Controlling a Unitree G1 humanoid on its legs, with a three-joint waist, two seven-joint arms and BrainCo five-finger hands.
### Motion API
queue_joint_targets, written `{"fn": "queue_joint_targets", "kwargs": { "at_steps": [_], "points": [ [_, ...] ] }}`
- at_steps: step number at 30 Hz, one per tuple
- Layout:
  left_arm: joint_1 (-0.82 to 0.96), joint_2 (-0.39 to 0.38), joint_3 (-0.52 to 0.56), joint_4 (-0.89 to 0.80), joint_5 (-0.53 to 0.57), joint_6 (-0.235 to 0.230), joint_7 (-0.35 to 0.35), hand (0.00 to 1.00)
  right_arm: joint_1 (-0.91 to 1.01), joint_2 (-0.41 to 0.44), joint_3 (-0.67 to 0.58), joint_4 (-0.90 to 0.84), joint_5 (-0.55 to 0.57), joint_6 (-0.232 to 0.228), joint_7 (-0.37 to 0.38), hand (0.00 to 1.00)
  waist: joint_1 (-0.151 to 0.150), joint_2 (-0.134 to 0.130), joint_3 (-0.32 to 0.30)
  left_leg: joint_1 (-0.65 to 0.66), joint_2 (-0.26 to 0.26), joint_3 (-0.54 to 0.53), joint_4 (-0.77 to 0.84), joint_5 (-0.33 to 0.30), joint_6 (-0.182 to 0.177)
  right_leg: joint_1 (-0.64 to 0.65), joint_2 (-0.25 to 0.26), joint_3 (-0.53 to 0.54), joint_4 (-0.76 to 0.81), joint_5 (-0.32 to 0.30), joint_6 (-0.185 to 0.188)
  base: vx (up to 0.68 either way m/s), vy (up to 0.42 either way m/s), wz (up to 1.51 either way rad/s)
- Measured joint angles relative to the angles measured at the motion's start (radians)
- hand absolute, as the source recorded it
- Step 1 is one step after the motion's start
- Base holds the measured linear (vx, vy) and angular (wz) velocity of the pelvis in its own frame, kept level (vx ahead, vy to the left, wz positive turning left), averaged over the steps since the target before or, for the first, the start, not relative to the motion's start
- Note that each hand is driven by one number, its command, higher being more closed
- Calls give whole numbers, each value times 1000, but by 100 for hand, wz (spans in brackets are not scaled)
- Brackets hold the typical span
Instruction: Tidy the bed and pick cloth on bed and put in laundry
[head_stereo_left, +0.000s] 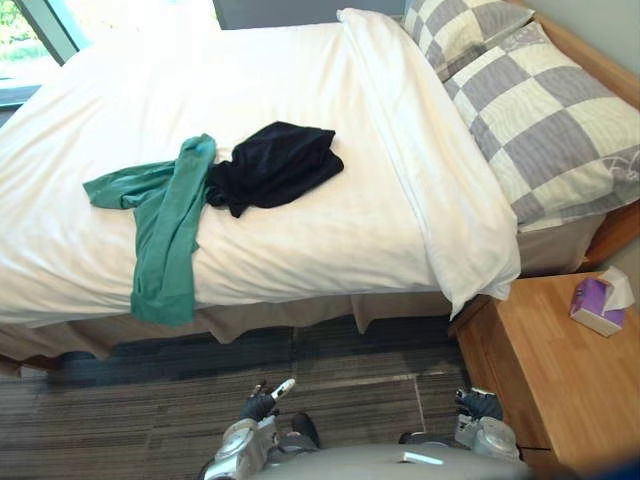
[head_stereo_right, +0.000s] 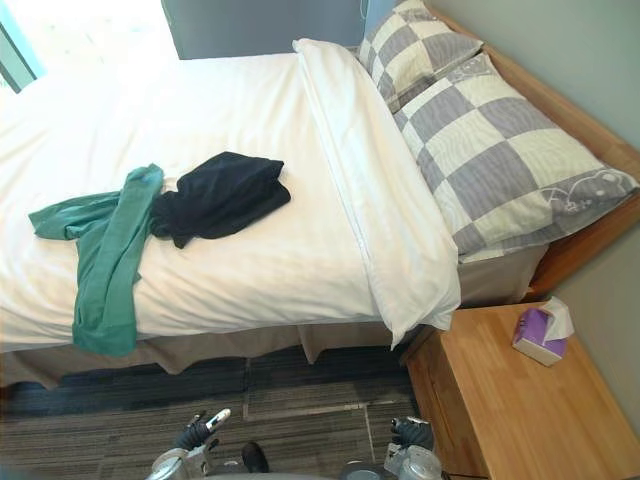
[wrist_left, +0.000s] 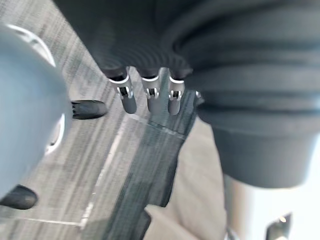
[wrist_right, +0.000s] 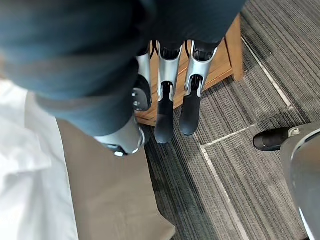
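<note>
A bed (head_stereo_left: 300, 240) with a white sheet, seen from above by a robot standing at its long side. Toward 9 o'clock from the middle of the picture a green cloth (head_stereo_left: 165, 220) lies crumpled on the sheet, one long part trailing toward 6 o'clock and hanging over the near edge of the mattress. Touching it at its 3 o'clock side is a black cloth (head_stereo_left: 275, 165), bunched in a loose heap near the middle of the bed (both garments lie on the sheet, in neither hand). Further right, a folded white cover (head_stereo_left: 430, 170) runs as a band from 12 o'clock down to the bed's near corner, where it droops over the side. At 2 o'clock two grey-and-cream checked pillows (head_stereo_left: 560, 120) lie against a wooden frame. At 4 o'clock a wooden nightstand (head_stereo_left: 560, 370) stands just beside the bed, with a purple tissue box (head_stereo_left: 597, 305) on it. Striped grey carpet (head_stereo_left: 120, 420) covers the floor at the bottom. The left hand (head_stereo_left: 258, 405) hangs at 6 o'clock over the carpet, fingers (wrist_left: 150, 97) loose and empty. The right hand (head_stereo_left: 478, 403) hangs at 5 o'clock beside the nightstand, fingers (wrist_right: 165, 117) partly curled, grasping nothing.
</note>
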Motion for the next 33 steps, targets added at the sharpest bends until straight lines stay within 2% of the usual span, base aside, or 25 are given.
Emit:
{"fn": "queue_joint_targets", "kwargs": {
  "at_steps": [1, 3, 5, 7, 8, 9, 13, 14, 16, 17, 18, 19, 20, 22, 23, 24, 25, 26, 27, 28, 29, 30, 31, 32, 33],
  "points": [
    [12, -12, 5, -7, -1, 8, 2, 0, 19, -3, -22, -29, -1, -1, -11, 0, 1, 17, -10, 17, 1, -28, -32, -18, 1, -4, 10, 8, 1, 1, 3, -105, 6, -19],
    [26, -14, 12, -19, 0, 33, 1, 0, 31, -9, -31, -58, -1, 0, -20, 0, 0, 21, -13, 38, -15, -32, -115, -7, -5, -14, 17, 14, -16, 13, 5, -115, 38, -19],
    [41, -23, 51, -29, 2, 51, -3, 0, 47, -11, -31, -130, -5, 3, -25, 0, 6, 20, -12, 9, -13, -31, -109, -13, -2, -35, 21, 41, -54, 47, 4, -76, 36, -27],
    [76, -48, 121, -50, 0, 61, -8, 0, 48, -12, -27, -182, -12, 11, -24, 0, 15, 21, -11, -18, -6, -34, -63, -72, -9, -33, 28, 69, -90, 62, 1, -17, 30, -41],
    [81, -54, 140, -53, 1, 57, -14, 0, 46, -18, -22, -198, -15, 12, -18, 0, 26, 26, -7, -27, 7, -33, -32, -79, -12, -44, 32, 66, -42, 58, -1, 13, 11, -30],
    [91, -51, 161, -56, 2, 52, -26, 0, 49, -21, -21, -202, -34, 12, -14, 0, 27, 14, -4, -33, 7, -34, 14, -90, -5, -69, 21, 70, 15, 33, -5, 3, 9, -14],
    [121, -50, 169, -68, 0, 31, -42, 0, 30, -40, -16, -198, -68, 12, 6, 0, 31, 8, -15, -25, -4, -26, 70, -123, 7, -85, 15, 133, 53, -9, -11, 15, 61, -39],
    [120, -40, 167, -68, 0, 36, -44, 0, 21, -38, -6, -198, -91, 12, 11, 0, 32, -2, -19, -37, -19, -26, 77, -134, 26, -112, 7, 148, 71, -24, -15, 40, 75, -45],
    [117, -18, 166, -70, 0, 44, -44, 0, 21, -35, 12, -197, -90, 13, 5, 0, 33, -29, -12, -44, -33, -31, 81, -153, 44, -138, -22, 121, 141, -31, -4, 38, 67, -34],
    [115, 0, 156, -67, 3, 44, -44, 0, 13, -29, 33, -196, -90, 16, -15, 0, 26, -51, 5, -25, -53, -30, 72, -160, 46, -212, -55, 89, 325, -43, 20, 5, 22, -10],
    [109, 27, 141, -64, 13, 44, -45, 0, 10, -26, 53, -196, -90, 21, -43, 0, 18, -73, 24, 9, -57, -33, 49, -162, 48, -303, -83, 60, 511, 4, 40, 34, 20, 2],
    [109, 42, 125, -63, 16, 46, -45, 0, 11, -27, 61, -196, -90, 24, -58, 0, 14, -75, 36, 34, -51, -36, 35, -161, 48, -324, -87, 45, 563, 19, 47, 111, 42, 16],
    [109, 52, 107, -64, 39, 46, -43, 0, 9, -30, 60, -201, -89, 25, -79, 0, 11, -64, 55, 78, -27, -37, 23, -162, 47, -313, -94, -9, 568, -9, 44, 193, 46, 10],
    [112, 58, 94, -67, 43, 59, -33, 0, 6, -33, 63, -273, -89, 31, -94, 0, 14, -64, 53, 108, 7, -41, 12, -172, 31, -289, -78, -59, 417, -17, 58, 161, 22, 8],
    [91, 71, 75, -68, 43, 80, -17, 0, 2, -32, 66, -351, -90, 45, -97, 0, 10, -63, 53, 99, 26, -60, 7, -175, 23, -280, -54, -65, 266, 14, 76, 163, -48, 25],
    [78, 76, 64, -68, 43, 91, -10, 0, -2, -32, 66, -388, -90, 55, -99, 0, 6, -64, 53, 90, 32, -69, 4, -174, 20, -282, -43, -64, 194, 39, 86, 259, -95, 43],
    [57, 79, 41, -69, 43, 109, 9, 0, -17, -33, 66, -441, -90, 76, -111, 0, -3, -67, 54, 84, 33, -87, -4, -172, 10, -284, -28, -58, 90, 91, 102, 278, -147, 40],
    [44, 76, 29, -79, 43, 122, 19, 0, -33, -33, 66, -467, -90, 100, -127, 0, -3, -80, 60, 88, 24, -94, -10, -171, -7, -273, -23, -35, 35, 136, 104, 238, -152, 37],
    [43, 76, 25, -89, 43, 126, 24, 0, -36, -31, 66, -480, -90, 109, -134, 0, -2, -92, 60, 90, 14, -100, -10, -174, -17, -267, -24, -23, 21, 154, 99, 266, -213, 47],
    [47, 90, 20, -98, 48, 128, 30, 0, -26, -27, 65, -510, -91, 122, -137, 0, -7, -135, 55, 96, -20, -120, -10, -181, -34, -241, -40, 3, 15, 175, 83, 241, -212, 55],
    [26, 90, 22, -89, 50, 131, 37, 0, -37, -44, 55, -522, -91, 132, -136, 0, -9, -131, 63, 105, -17, -136, -7, -182, -51, -230, -31, 6, 22, 183, 3, 384, -256, 55],
    [30, 59, 10, -127, 52, 131, 44, 0, -52, -67, 23, -590, -91, 144, -136, 0, -6, -79, 66, 98, 18, -141, -8, -184, -61, -229, 0, -11, 19, 166, -5, 320, -180, 22],
    [31, 42, 12, -134, 52, 131, 48, 0, -67, -78, 15, -611, -91, 144, -136, 100, -3, -67, 72, 95, 31, -141, -7, -185, -65, -229, 11, -18, 13, 168, -6, 348, -164, 6],
    [29, 27, 9, -136, 55, 132, 49, 0, -89, -91, 2, -642, -90, 146, -135, 100, -3, -37, 66, 88, 47, -141, -11, -186, -72, -229, 25, -29, 1, 168, -7, 261, -112, 6],
    [27, 18, 6, -142, 55, 135, 48, 0, -128, -109, -19, -677, -84, 145, -135, 100, -6, -21, 66, 87, 62, -141, -25, -178, -83, -229, 41, -42, -11, 167, -8, 246, -89, 10]
  ]
}}
